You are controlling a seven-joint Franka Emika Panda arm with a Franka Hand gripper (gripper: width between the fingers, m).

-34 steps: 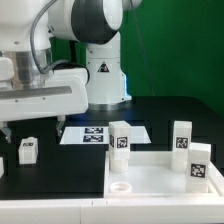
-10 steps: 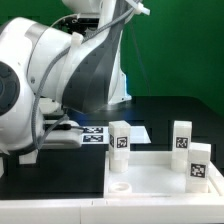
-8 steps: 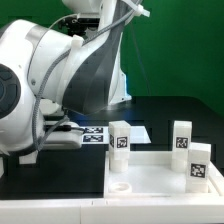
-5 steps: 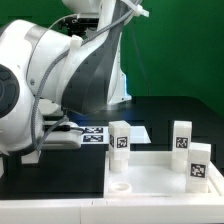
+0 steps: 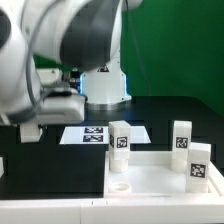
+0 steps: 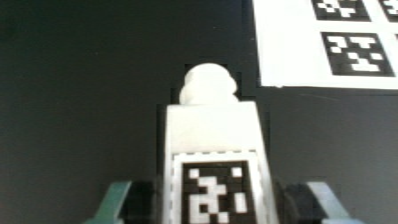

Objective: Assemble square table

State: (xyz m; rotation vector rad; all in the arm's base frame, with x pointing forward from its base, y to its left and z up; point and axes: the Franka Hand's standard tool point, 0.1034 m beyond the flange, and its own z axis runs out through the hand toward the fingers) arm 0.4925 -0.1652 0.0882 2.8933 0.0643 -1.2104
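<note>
One white leg (image 6: 212, 150) with a black-and-white tag is held between the narrowed jaws of the gripper (image 6: 214, 200), above the black table (image 6: 89, 90); in the exterior view that leg (image 5: 29, 131) is seen lifted at the left, under the arm (image 5: 60, 45). Three more legs (image 5: 120, 139) (image 5: 181, 138) (image 5: 201, 164) stand on the white slab (image 5: 160, 180), whose corner hole (image 5: 119, 186) is visible. Behind them lies the marker board (image 5: 95, 133), flat on the table.
</note>
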